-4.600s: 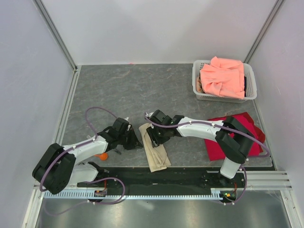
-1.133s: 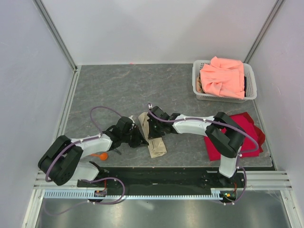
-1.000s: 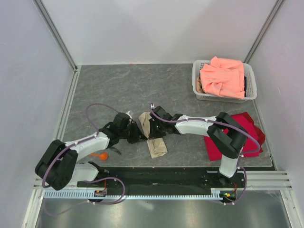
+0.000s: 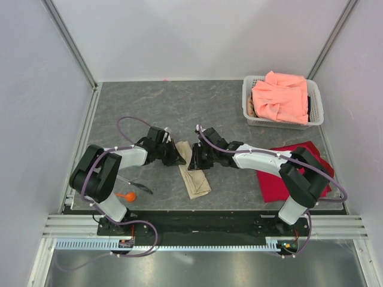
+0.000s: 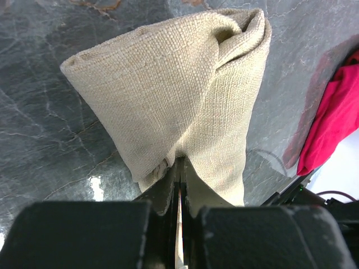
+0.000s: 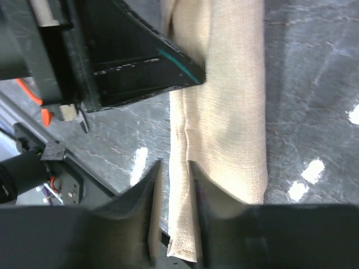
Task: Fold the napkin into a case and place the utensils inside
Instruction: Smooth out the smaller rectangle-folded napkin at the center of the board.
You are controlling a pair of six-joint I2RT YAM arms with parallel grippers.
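No lettering, labels, brand marks, numbers or signs can be read anywhere in these three views.

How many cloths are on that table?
3: a beige napkin between the two arms, a red cloth at the right, a pink cloth in the basket. More may lie hidden under it.

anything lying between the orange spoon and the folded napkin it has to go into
Only the thin dark utensil, right beside the orange spoon on the napkin's side. Past it, the table is bare up to the napkin.
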